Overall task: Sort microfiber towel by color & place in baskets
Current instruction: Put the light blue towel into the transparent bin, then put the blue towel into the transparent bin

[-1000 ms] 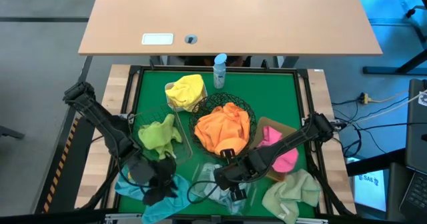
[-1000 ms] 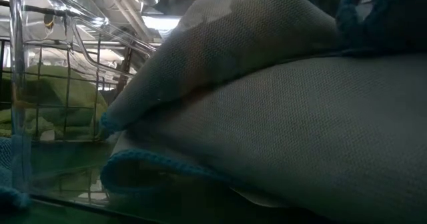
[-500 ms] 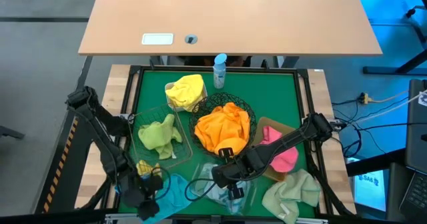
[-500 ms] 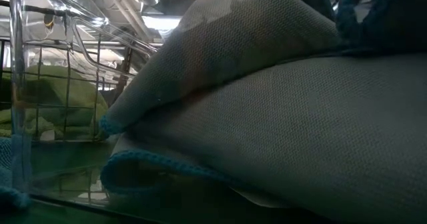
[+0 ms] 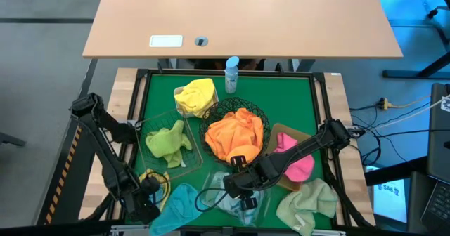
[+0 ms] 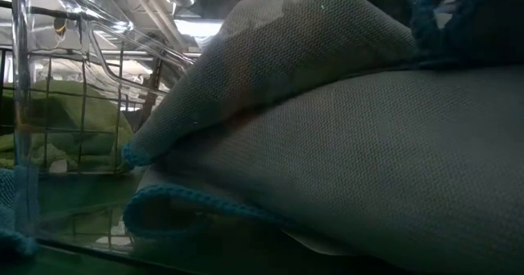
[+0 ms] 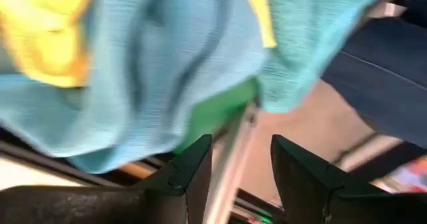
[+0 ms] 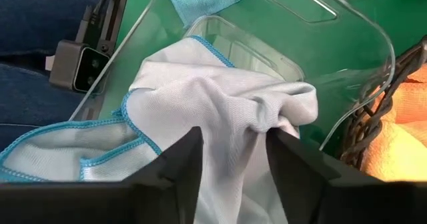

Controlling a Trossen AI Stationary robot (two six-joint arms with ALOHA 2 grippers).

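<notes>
A pale towel with a blue hem (image 8: pixel 220 111) lies bunched in the clear plastic tray (image 8: pixel 360 34) and fills the low view (image 6: pixel 344 144). My right gripper (image 8: pixel 233 144) is open above it, one finger at each side of the bunch. At the table's near left corner my left gripper (image 7: pixel 240 151) hangs open and holds nothing. It is over the table's edge, beside a light blue towel (image 5: pixel 179 204) and a yellow towel (image 5: pixel 151 178) lying on the green mat. My right gripper comes from above, slanting down, with its open fingers (image 8: pixel 183 161) either side of the towel's raised fold (image 8: pixel 267 114). I cannot tell whether they touch it. The towel rests in the tray.
Orange towels fill the black wire bowl (image 5: pixel 235 134). A yellow towel sits in the white tub (image 5: pixel 195 95), a green one in the wire basket (image 5: pixel 167 141), a pink one on the tan tray (image 5: pixel 295 159). A pale green towel (image 5: pixel 309 204) lies near right. A spray bottle (image 5: pixel 232 73) stands at the far edge.
My left gripper has gone from above the light blue towel toward the table's near left corner and down, turning as it went. The light blue towel and the yellow towel beside it now show uncovered on the mat. My right arm has kept still.
</notes>
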